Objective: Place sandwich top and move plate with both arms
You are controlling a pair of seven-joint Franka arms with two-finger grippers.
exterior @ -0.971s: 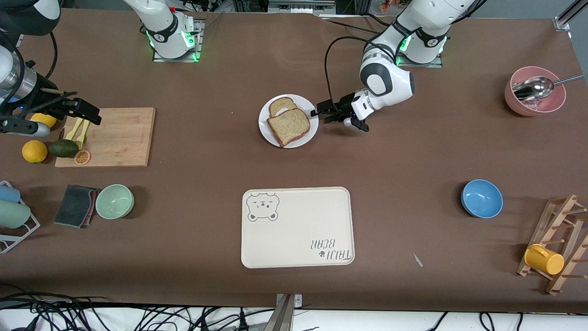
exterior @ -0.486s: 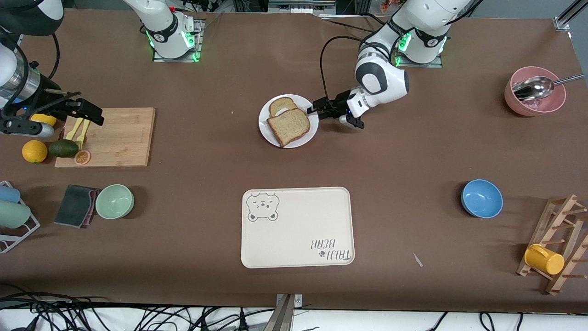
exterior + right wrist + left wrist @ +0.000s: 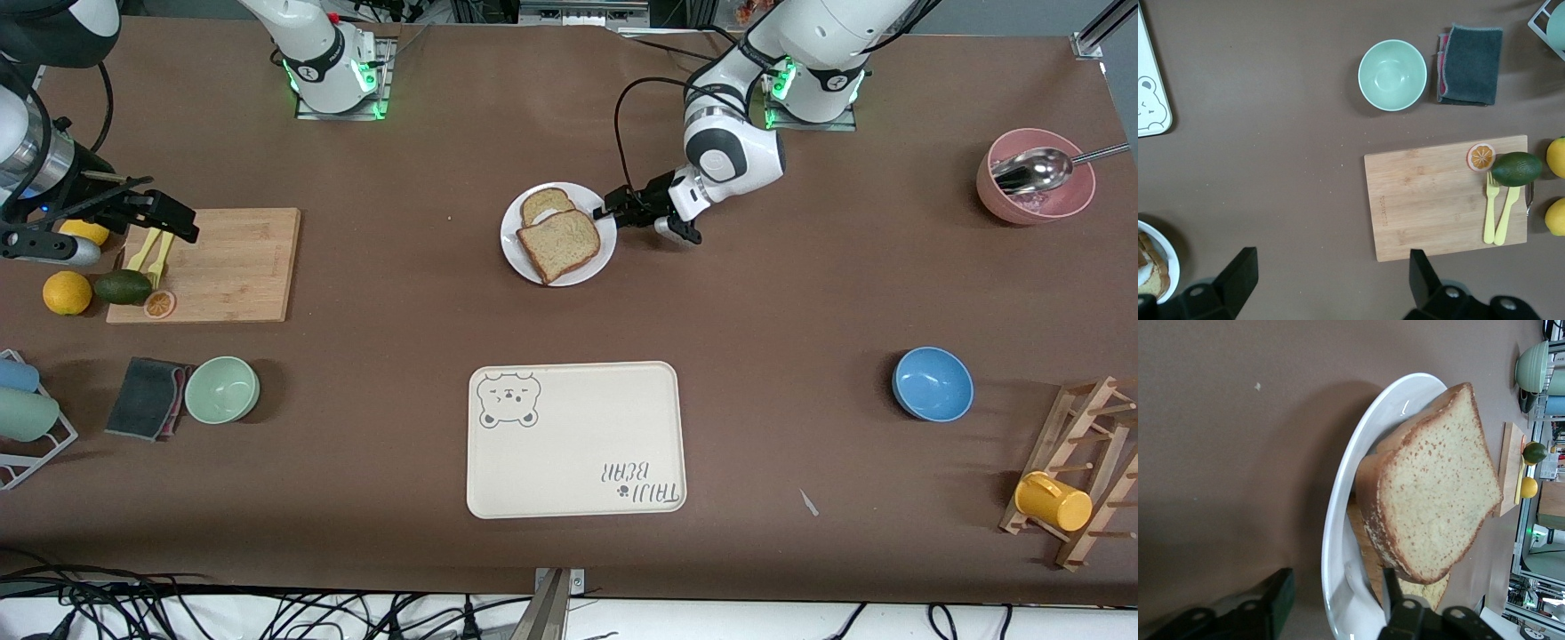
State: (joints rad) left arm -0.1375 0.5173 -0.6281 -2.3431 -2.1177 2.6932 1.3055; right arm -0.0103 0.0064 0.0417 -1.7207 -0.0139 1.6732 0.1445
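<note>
The sandwich top (image 3: 558, 244), a speckled brown bread slice, lies on the white plate (image 3: 516, 258), partly over a second slice (image 3: 544, 203). My left gripper (image 3: 613, 213) is low at the plate's edge toward the left arm's end of the table. In the left wrist view the left gripper (image 3: 1335, 587) is open and straddles the plate (image 3: 1345, 520) rim: one finger is outside, the other over the inside near the sandwich top (image 3: 1438, 493). A gap shows beside the rim. My right gripper (image 3: 164, 218) hangs open over the cutting board's end, and the right gripper (image 3: 1331, 267) holds nothing.
A cream bear tray (image 3: 576, 440) lies nearer the camera than the plate. The cutting board (image 3: 231, 267) carries a fork, a knife, an avocado and an orange slice. A green bowl (image 3: 222, 388), blue bowl (image 3: 932, 383), pink bowl with spoon (image 3: 1036, 178) and cup rack (image 3: 1076, 498) stand about.
The left gripper has slid in to the plate's rim and its fingers have narrowed. The right arm has hardly moved.
</note>
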